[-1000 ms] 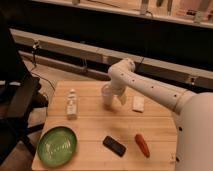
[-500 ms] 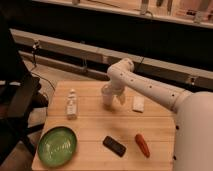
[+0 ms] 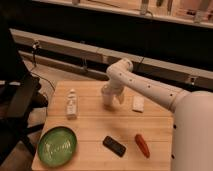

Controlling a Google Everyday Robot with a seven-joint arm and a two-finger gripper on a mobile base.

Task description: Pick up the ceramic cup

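The ceramic cup (image 3: 106, 101) is a small pale cup standing near the back middle of the wooden table (image 3: 95, 127). My white arm comes in from the right and bends down over it. The gripper (image 3: 110, 95) hangs right at the cup, low over the table, and its lower end overlaps the cup's top. Part of the cup is hidden behind the gripper, and I cannot make out whether the two are touching.
A small white bottle (image 3: 72, 104) stands left of the cup and a flat white block (image 3: 138, 104) lies to its right. Nearer the front are a green plate (image 3: 57, 146), a black flat object (image 3: 114, 145) and a red-orange item (image 3: 142, 145). A black chair (image 3: 15, 102) stands off the left edge.
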